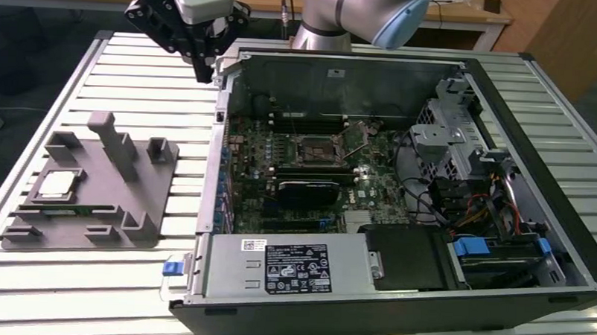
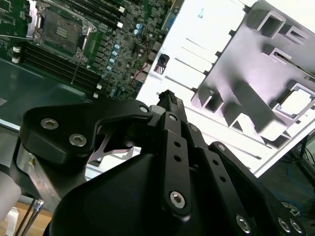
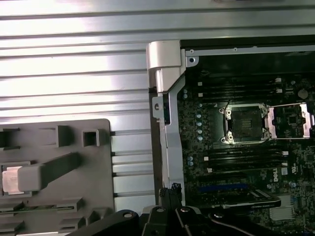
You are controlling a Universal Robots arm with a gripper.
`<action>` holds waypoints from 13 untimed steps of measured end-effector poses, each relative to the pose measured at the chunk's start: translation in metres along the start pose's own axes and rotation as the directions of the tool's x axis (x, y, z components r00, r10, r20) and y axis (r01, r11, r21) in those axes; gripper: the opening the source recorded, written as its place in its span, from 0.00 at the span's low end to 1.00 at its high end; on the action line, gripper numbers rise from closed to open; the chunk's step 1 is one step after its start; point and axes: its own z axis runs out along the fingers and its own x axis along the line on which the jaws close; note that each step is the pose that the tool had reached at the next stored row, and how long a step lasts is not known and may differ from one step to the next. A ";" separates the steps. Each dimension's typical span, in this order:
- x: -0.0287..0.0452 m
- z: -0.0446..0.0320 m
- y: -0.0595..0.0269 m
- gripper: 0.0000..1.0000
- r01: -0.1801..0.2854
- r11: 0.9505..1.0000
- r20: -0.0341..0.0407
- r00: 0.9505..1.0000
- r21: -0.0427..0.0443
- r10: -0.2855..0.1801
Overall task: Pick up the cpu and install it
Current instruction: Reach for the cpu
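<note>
your gripper (image 1: 204,73) hangs above the bench (image 1: 132,80), fingers clenched together with nothing between them. it is toward the bench's far edge in the exterior view, just outside a corner of the open case (image 1: 220,135). in the first wrist view the fingertips (image 3: 171,188) line up with the case's silver side rail.

the cpu (image 1: 57,185) lies flat, silvery top up, in a square recess of the grey tray (image 1: 127,228). the tray rests near the bench edge on the exterior view's left, and the cpu is well apart from your gripper. a tall post (image 1: 115,146) stands on the tray just beside the cpu. the second wrist view shows the cpu (image 2: 297,102) bright in its recess past that post.

inside the case the socket (image 1: 314,147) has its frame swung open, and the dark centre is bare in the first wrist view.

a black label (image 1: 293,264) and a small white sticker (image 1: 253,246) sit on the power supply (image 1: 344,288) at the case's near side. both carry print too small to make out.
</note>
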 end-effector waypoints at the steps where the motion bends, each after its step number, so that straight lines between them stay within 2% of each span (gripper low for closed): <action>1: 0.0016 0.0000 -0.0001 0.11 0.000 1.000 0.000 1.000 0.000 0.000; 13: 0.0234 -0.0007 -0.0018 0.11 0.000 1.000 0.003 1.000 -0.002 0.000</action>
